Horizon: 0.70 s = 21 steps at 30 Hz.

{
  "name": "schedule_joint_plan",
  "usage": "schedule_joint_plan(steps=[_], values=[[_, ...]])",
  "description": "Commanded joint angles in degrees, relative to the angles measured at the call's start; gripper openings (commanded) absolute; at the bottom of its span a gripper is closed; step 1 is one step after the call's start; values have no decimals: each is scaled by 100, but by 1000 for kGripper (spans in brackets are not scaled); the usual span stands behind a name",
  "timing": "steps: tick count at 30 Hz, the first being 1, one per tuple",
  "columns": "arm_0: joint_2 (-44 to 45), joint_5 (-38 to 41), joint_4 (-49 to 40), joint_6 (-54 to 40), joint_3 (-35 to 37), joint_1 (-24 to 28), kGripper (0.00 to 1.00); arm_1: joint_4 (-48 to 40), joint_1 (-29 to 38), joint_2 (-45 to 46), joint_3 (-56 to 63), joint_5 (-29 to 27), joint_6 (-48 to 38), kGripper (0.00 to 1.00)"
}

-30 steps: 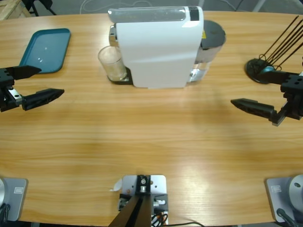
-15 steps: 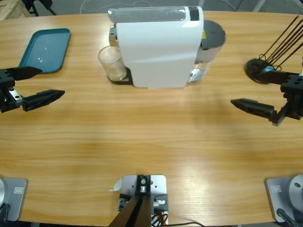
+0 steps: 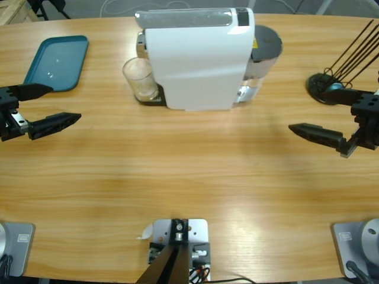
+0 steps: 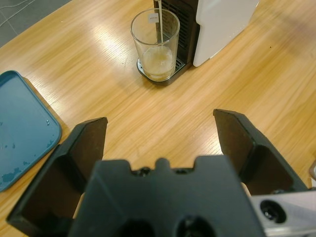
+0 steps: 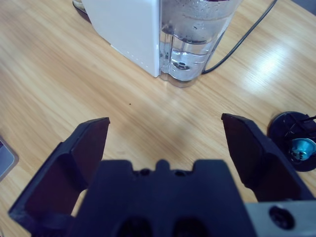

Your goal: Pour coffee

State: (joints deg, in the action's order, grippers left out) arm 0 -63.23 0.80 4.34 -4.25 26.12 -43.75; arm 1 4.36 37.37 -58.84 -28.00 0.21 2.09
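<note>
A clear glass (image 3: 141,79) (image 4: 155,43) stands on the black drip tray under the spout of the white coffee machine (image 3: 195,59) (image 4: 223,22). A thin pale stream runs down into the glass, and a shallow layer of pale amber coffee (image 4: 158,61) lies at its bottom. My left gripper (image 3: 64,103) (image 4: 160,121) hovers open at the table's left edge, well short of the glass, holding nothing. Near the right edge my right gripper (image 3: 303,109) (image 5: 165,121) is open and holds nothing, facing the machine's water tank (image 5: 196,39).
A teal tray (image 3: 56,62) (image 4: 19,133) lies at the back left. A black stand with thin rods and a teal capsule (image 3: 331,87) (image 5: 298,145) sits beside the right gripper. A black cable (image 5: 242,34) runs off behind the tank.
</note>
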Motion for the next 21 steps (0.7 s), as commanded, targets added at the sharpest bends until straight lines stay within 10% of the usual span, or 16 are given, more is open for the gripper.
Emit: schedule_joint_plan(steps=[1, 21], values=[[-146, 111, 67, -33, -203, -64, 936, -50, 44, 47, 189, 58, 11, 1000], [-199, 171, 67, -36, -195, -64, 936, -50, 44, 57, 189, 58, 11, 1000]])
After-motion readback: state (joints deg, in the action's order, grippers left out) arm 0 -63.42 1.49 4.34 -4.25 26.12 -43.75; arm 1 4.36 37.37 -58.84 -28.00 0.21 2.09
